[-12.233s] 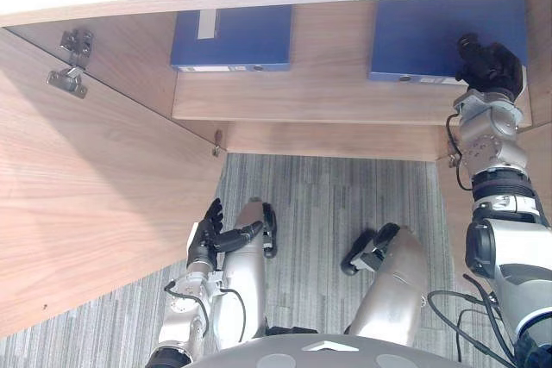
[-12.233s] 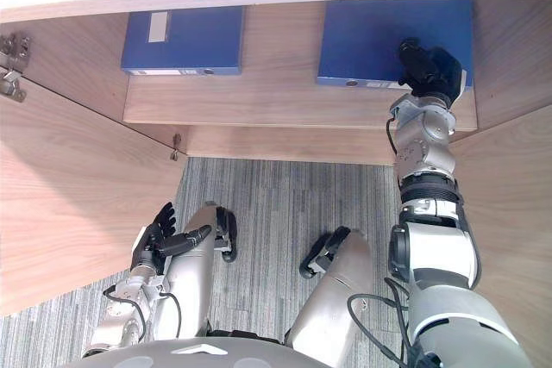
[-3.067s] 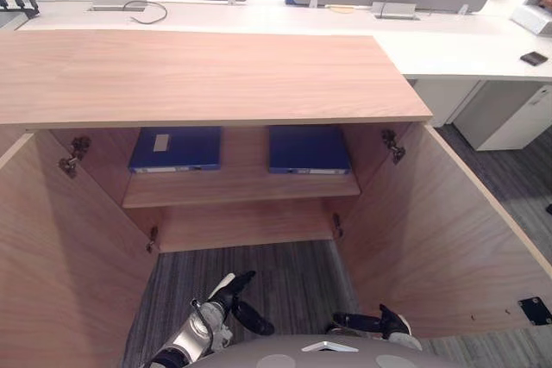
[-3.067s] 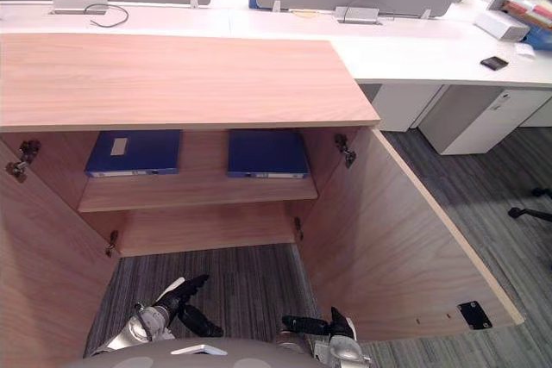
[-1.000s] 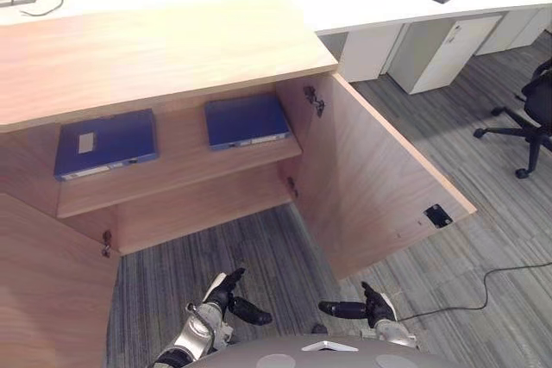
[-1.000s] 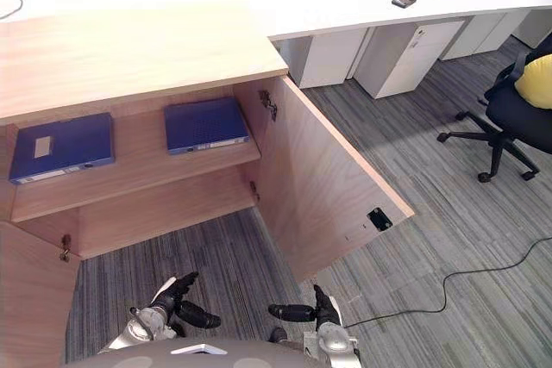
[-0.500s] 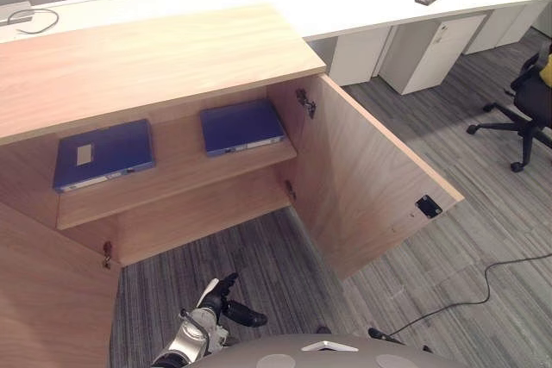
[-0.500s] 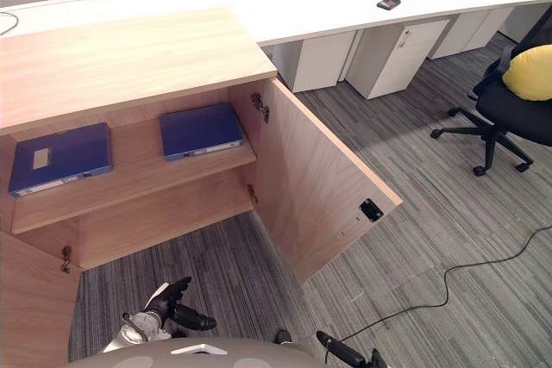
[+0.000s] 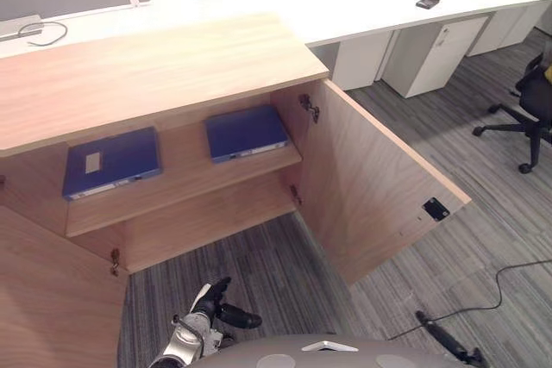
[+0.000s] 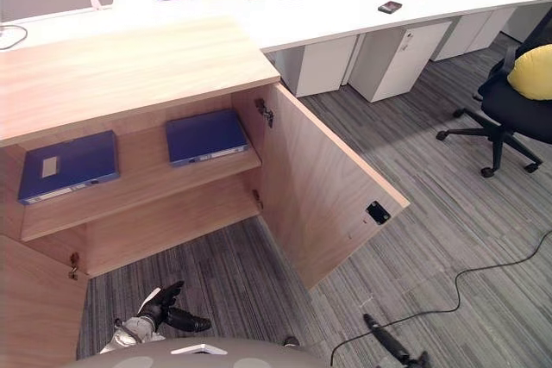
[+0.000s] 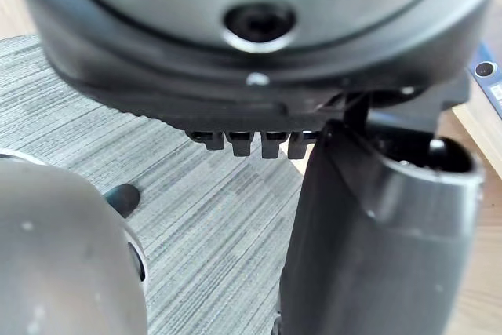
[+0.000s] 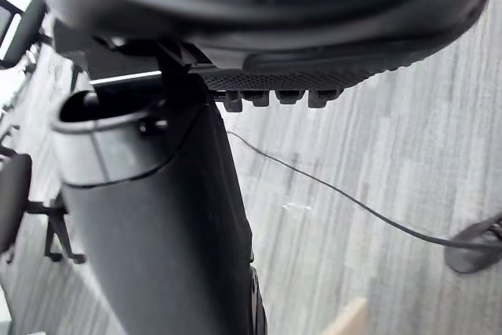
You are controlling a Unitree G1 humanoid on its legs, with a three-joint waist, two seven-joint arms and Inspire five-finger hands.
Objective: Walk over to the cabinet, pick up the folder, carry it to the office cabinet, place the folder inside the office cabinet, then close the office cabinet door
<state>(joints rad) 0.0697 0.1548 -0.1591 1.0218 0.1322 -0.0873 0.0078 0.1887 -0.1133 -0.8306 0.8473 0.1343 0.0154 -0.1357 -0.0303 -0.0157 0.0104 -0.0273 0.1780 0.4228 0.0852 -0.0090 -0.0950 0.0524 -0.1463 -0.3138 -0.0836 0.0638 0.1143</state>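
Closest to me, my left hand point(image 9: 216, 306) hangs low over the carpet point(image 9: 285, 273) in front of the cabinet point(image 9: 155, 66). In its wrist view the fingers point(image 11: 239, 143) are straight and relaxed with the thumb apart from them, and there is nothing between them, so this hand is loose and empty. My right hand point(image 12: 157, 217) hangs out to my right, also above the carpet and well apart from the woodwork. Its fingers point(image 12: 251, 100) run straight too, and it touches and carries nothing.

Further out, both doors stand wide open: the left door point(image 9: 52, 290) swung toward me on my left, the right door point(image 9: 379, 178) angled out on my right. Neither hand is near either of them.

Inside, on the shelf point(image 9: 181, 187), lie two flat blue folders. The left folder point(image 9: 112, 161) has a pale label on its cover, and the right folder point(image 9: 247, 133) lies near the right wall. They are apart from each other and both sit fully inside. I cannot tell which of them is the one I was sent for.

Beyond the cabinet runs a white desk point(image 9: 345, 6), with a chair point(image 10: 517, 92) off to the right.

My reading: with empty hands and folders shelved, the fetching and placing look done. Only the closing is left, and it has not begun, since both doors gape and I have yet to reach for one
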